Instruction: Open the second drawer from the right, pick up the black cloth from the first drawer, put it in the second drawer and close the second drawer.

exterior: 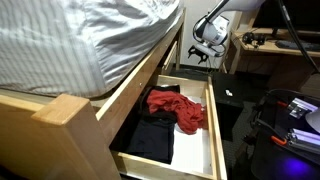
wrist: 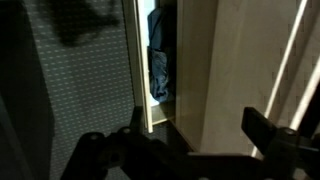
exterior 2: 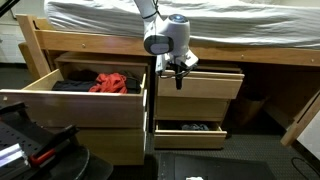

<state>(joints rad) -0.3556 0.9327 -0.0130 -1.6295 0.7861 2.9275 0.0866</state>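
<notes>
Under the bed (exterior 2: 200, 20), at the front of its frame, the first drawer (exterior 2: 70, 108) stands pulled out. Beside it the second drawer (exterior 2: 205, 85) appears pushed in. In the first drawer, the black cloth (exterior: 155, 135) lies touching the red cloth (exterior: 178, 108), at the end farther from the second drawer. The end effector (exterior 2: 178, 70) hangs at the second drawer's upper corner nearest the first drawer, jaws spread wide, holding nothing.
</notes>
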